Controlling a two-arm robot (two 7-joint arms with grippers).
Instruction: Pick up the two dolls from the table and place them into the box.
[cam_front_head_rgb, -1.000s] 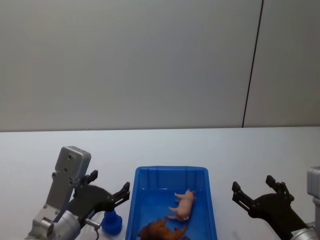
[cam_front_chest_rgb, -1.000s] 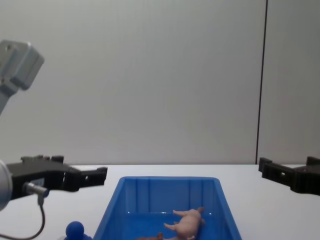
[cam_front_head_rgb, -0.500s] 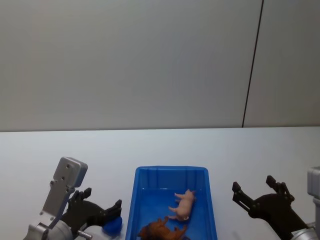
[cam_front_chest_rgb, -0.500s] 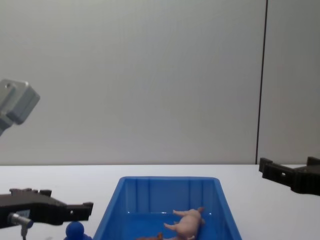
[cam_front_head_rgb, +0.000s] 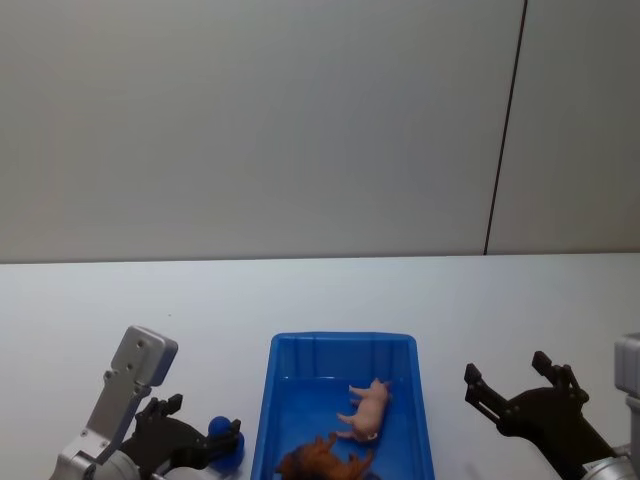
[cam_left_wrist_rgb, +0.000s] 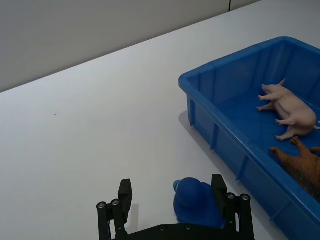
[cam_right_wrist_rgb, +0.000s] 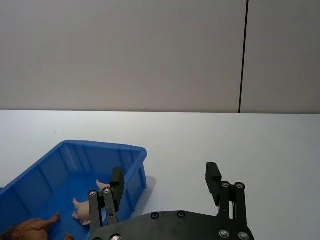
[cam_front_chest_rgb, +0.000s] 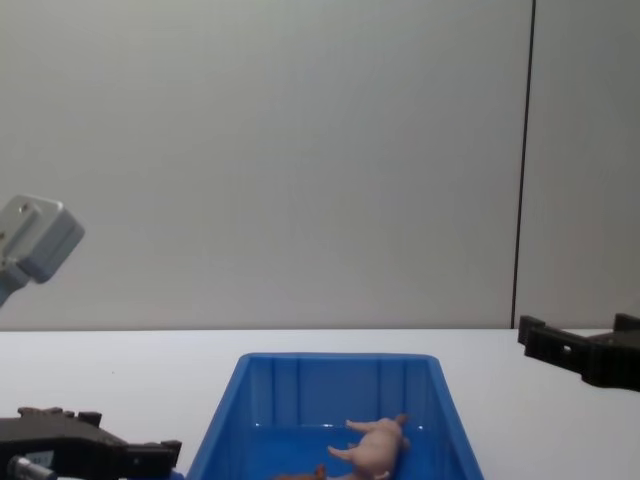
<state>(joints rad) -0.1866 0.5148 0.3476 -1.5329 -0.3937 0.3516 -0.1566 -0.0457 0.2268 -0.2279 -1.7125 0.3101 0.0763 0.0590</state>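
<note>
Two toy animals lie inside the blue box (cam_front_head_rgb: 340, 343) on the white table (cam_front_head_rgb: 300, 295): the pale pink pig (cam_front_head_rgb: 367, 408) on its side, the brown lion (cam_front_head_rgb: 322, 462) nearer to me. The left wrist view shows the box (cam_left_wrist_rgb: 225, 57), pig (cam_left_wrist_rgb: 290, 106) and lion (cam_left_wrist_rgb: 302, 167). My left gripper (cam_front_head_rgb: 205, 420) hangs open and low beside the box's left wall, holding nothing. My right gripper (cam_front_head_rgb: 507, 370) stands open and empty to the right of the box; past it I see the box (cam_right_wrist_rgb: 100, 145) and lion (cam_right_wrist_rgb: 27, 227).
A small blue rounded object (cam_left_wrist_rgb: 195, 202) sits on the table between the left gripper's fingers, close to the finger nearest the box, and it also peeks out left of the box (cam_front_head_rgb: 222, 432). A grey wall with a dark vertical seam (cam_front_head_rgb: 505, 130) stands behind.
My left gripper has dropped and drawn back toward me, coming down around the small blue object. The right gripper, the box and the two toy animals in it have not moved.
</note>
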